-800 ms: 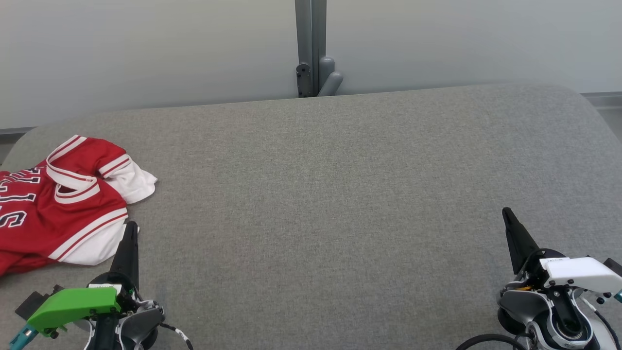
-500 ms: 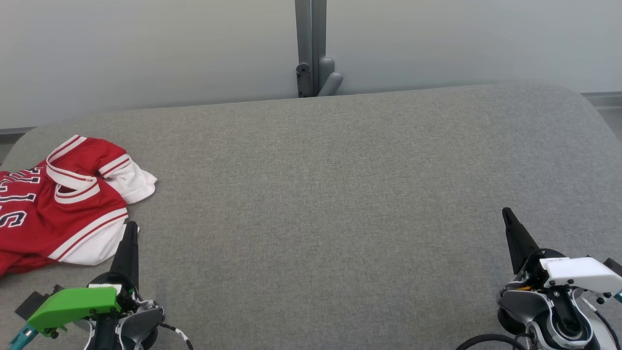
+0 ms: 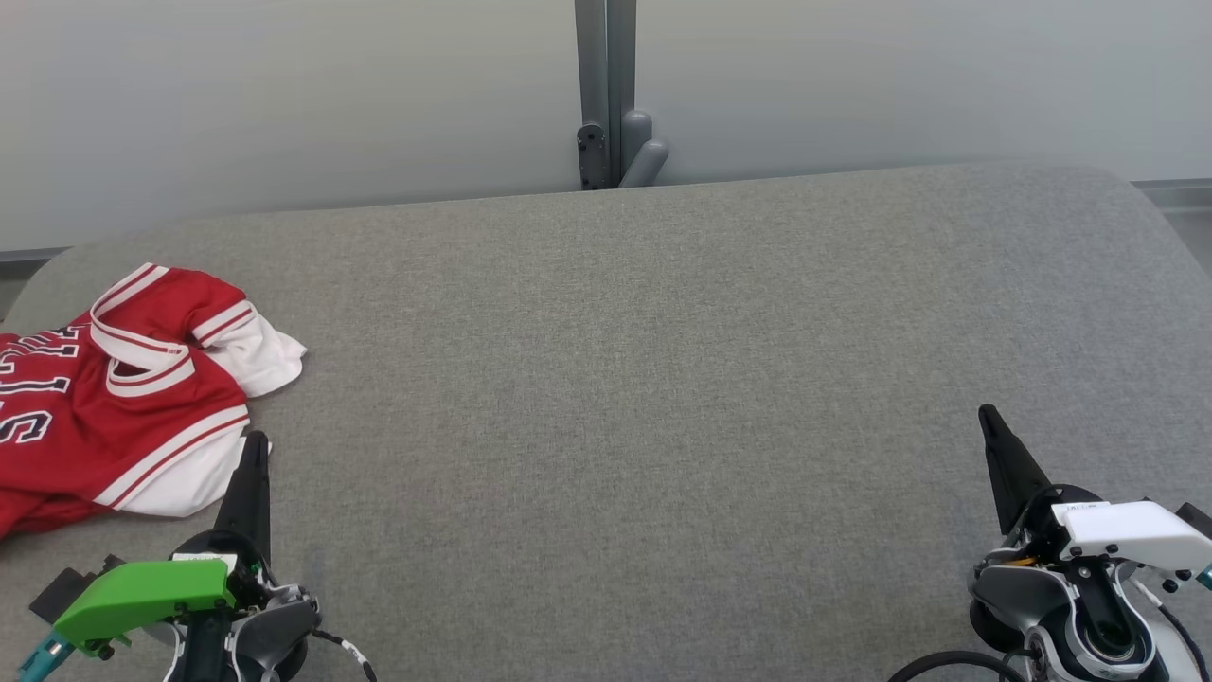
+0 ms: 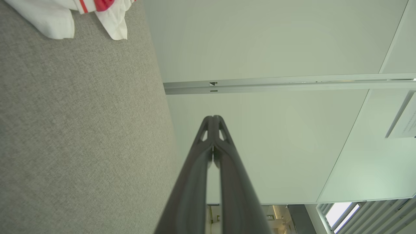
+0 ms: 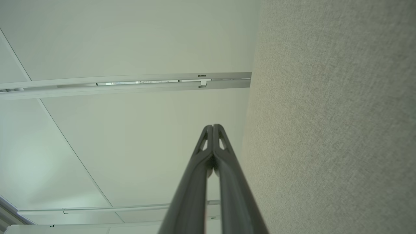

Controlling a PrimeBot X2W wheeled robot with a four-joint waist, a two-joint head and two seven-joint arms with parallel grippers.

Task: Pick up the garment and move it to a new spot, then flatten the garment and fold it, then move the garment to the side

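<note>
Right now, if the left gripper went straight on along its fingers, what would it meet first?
Probably the pale wall panel behind the table. The shut left gripper points past the jersey, which lies to its side; depth is unclear.

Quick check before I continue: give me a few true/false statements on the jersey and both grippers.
1. The red jersey lies at the left of the grey fabric surface. True.
2. The left gripper is clamped on the jersey. False: it is shut on nothing, its tip beside the jersey's white edge.
3. The right gripper is shut and empty. True.
4. The jersey is neatly folded. False: it lies rumpled and unfolded.
</note>
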